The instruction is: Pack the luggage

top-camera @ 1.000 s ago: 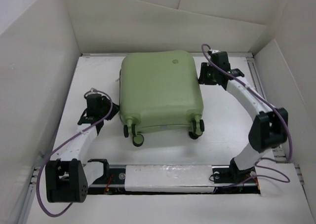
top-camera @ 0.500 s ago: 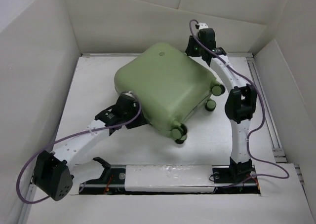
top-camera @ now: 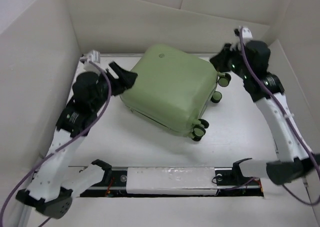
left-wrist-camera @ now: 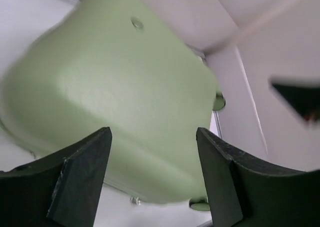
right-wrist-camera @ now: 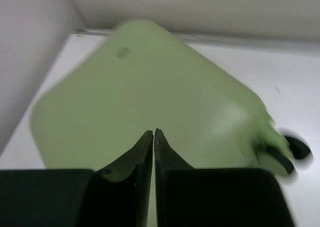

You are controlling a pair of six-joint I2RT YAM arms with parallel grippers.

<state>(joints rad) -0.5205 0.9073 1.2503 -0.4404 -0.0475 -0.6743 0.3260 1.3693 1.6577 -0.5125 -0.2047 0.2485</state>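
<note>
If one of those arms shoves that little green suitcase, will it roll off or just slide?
Probably slide and turn: the suitcase lies flat on its shell, so its wheels likely don't carry it. Its smooth, rounded shell looks stiff and perhaps slippery to grip. It seems unlikely to tip, lying so low and broad.

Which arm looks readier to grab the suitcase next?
Left, probably. The left gripper is open, with its fingers aimed at the corner of the suitcase. The right gripper is pinched shut beside the wheels, so it would have to open first.
</note>
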